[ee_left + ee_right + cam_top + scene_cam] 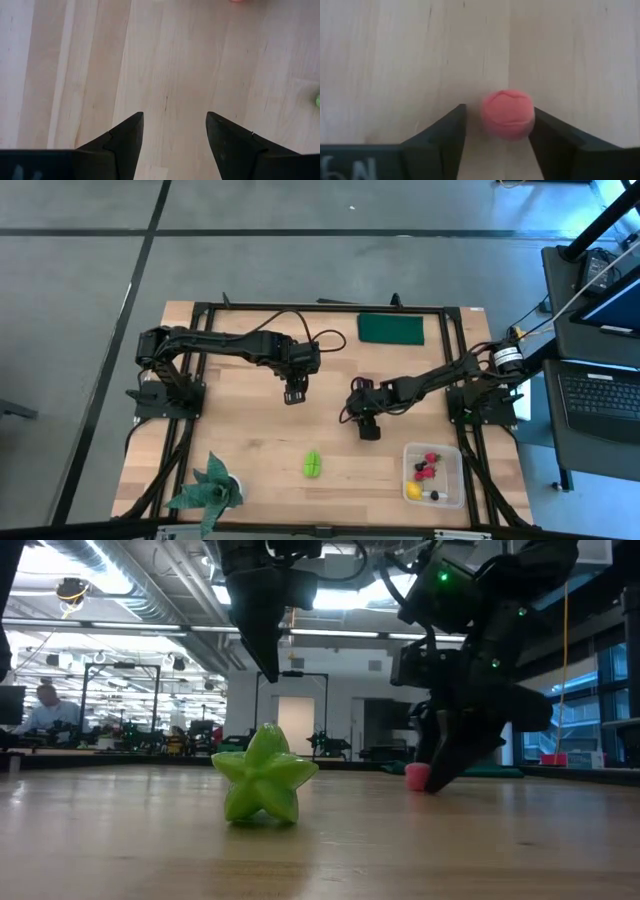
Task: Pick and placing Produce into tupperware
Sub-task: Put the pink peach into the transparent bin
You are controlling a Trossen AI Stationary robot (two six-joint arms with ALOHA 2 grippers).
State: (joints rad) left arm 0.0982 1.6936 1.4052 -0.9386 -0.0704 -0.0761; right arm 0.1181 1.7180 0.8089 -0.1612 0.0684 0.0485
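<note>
A round pink-red berry (507, 114) lies on the wooden table between the fingers of my open right gripper (496, 116), which points down at it near the table's middle (368, 428). In the low view the berry (416, 776) rests on the table beside the fingertips (436, 783). The bright green ridged fruit (313, 463) stands on the table, nearer the near edge (262, 778). The clear tupperware (450, 455) holds red berries, a yellow piece and dark berries. My left gripper (294, 392) hangs open above bare wood (175, 120), clear of the table (266, 658). My right gripper comes at the pink-red berry from above, one finger on each side. The berry's edge (530, 117) lies right against one finger (545, 132), while a gap shows before the other finger (452, 130). Whether that finger touches it, I cannot tell. The berry rests on the table.
A leafy potted plant (210, 485) stands at the near left corner. A flat dark green rectangle (391, 328) lies by the far edge. A black frame (200, 320) runs around the tabletop. Bare wood lies between the green fruit and the tupperware.
</note>
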